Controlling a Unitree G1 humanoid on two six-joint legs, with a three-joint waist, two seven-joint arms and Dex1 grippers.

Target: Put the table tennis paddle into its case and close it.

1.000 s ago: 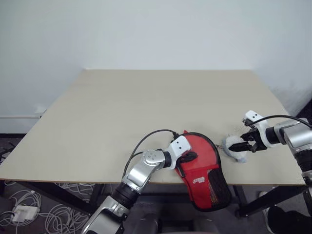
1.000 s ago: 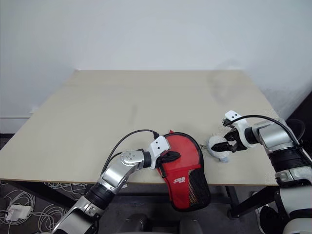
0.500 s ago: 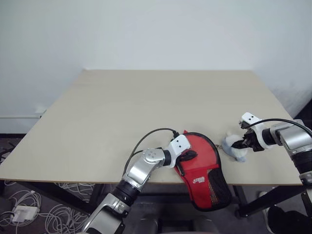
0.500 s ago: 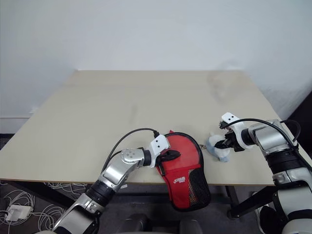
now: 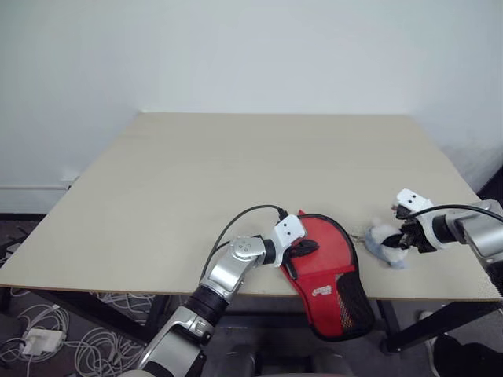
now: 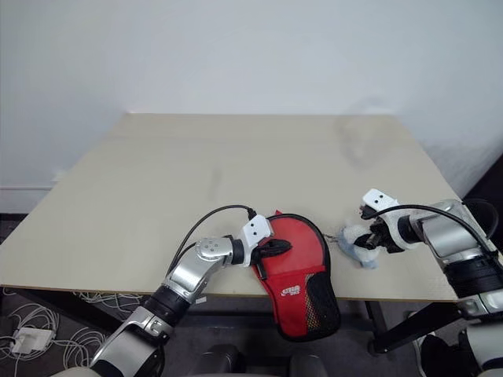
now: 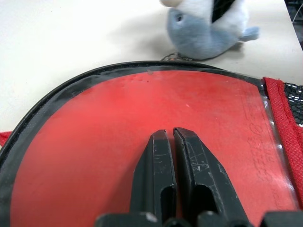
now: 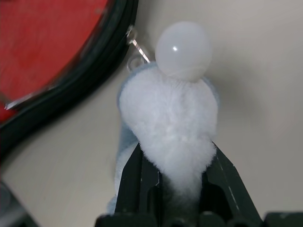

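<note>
In the left eye view, a red case (image 5: 328, 271) with black edging is seen low and right of centre, lying over the near edge of a light wooden table (image 5: 236, 173), its mesh-pocket end hanging past the edge. The left gripper (image 5: 302, 248) is laid on the case's upper left part. At the right of the frame, a small blue-and-white plush toy (image 5: 385, 239) is pinched by the right gripper (image 5: 403, 239), just beside the case's rounded end. Cables (image 5: 47, 326) are seen on the floor at lower left.

In the left wrist view, the two black fingers (image 7: 158, 177) are pressed together with nothing between them, resting over the red surface of the case (image 7: 118, 132). The plush toy (image 7: 208, 28) is seen at the top, close beyond the case's black rim, with a thin metal chain near it.

In the right wrist view, the plush toy (image 8: 170, 123) is clamped between the fingers (image 8: 137, 189) at bottom centre, a white ball-shaped piece (image 8: 183, 49) at its far end. The case's black edge (image 8: 71, 80) is seen in the upper left. The table tennis paddle cannot be made out separately from the case.
</note>
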